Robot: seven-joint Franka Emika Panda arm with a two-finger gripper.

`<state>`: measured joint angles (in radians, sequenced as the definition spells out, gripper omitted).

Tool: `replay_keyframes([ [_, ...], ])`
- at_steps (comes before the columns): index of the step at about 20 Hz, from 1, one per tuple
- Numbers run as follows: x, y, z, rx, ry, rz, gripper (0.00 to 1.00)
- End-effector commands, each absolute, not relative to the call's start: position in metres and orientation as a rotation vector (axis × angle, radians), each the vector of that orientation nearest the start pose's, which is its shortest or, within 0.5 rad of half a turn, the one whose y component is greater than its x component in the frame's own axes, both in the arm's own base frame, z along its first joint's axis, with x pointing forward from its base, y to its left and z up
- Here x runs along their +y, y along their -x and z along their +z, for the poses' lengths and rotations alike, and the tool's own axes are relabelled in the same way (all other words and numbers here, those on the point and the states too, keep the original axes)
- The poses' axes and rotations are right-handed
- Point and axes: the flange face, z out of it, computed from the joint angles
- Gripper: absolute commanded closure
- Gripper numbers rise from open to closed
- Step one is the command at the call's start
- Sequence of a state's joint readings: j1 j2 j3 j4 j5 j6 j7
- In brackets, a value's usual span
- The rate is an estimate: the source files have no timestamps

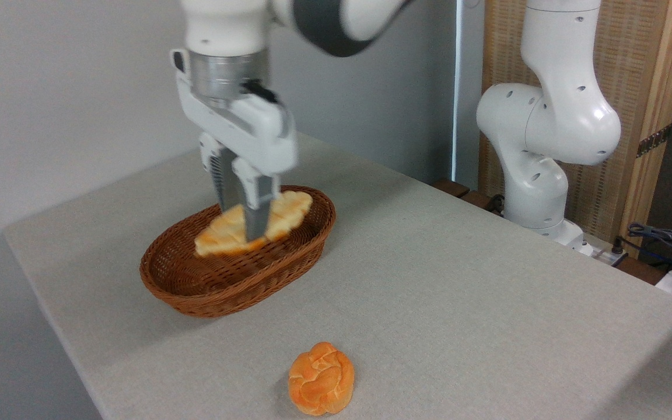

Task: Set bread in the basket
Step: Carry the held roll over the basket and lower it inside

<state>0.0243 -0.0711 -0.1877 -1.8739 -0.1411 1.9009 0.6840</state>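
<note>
The single fixed view looks down across a pale grey cloth-covered surface [458, 291] set against a plain light wall.

Near the left of the surface sits the oval brown woven wicker basket [219, 286], its shallow sides flaring outward and its long axis running from lower left to upper right. Above it, the white two-finger tool [242, 221] of the white and grey robot arm [312, 17] points downward, slightly blurred. Its fingers are closed narrowly on the middle of the elongated pale cream braided loaf with golden-orange edges [286, 213]. The loaf lies roughly level in the grip, one end reaching toward the basket's far right rim and the other toward the basket's centre. It hangs over the basket's opening; whether its underside touches the wicker cannot be told.

Well apart from the basket, near the front edge of the surface, the small round deep orange knotted bun [321, 379] rests alone on the cloth.

At the right, behind the surface, stands the arm's white jointed base column [546, 134], in front of a tan woven screen with a light wooden frame [639, 70]. Dark cables and blue connectors [662, 239] lie at the far right edge.
</note>
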Motion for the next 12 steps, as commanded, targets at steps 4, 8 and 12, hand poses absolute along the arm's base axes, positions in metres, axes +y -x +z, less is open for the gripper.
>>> replay_keyframes([
  [4, -0.169, -0.563, 0.507, 1.205, 3.024, -0.254, 0.0],
  [8, -0.171, -0.565, 0.508, 1.118, 3.055, -0.28, 0.0],
  [12, -0.171, -0.565, 0.507, 1.119, 3.056, -0.271, 0.0],
])
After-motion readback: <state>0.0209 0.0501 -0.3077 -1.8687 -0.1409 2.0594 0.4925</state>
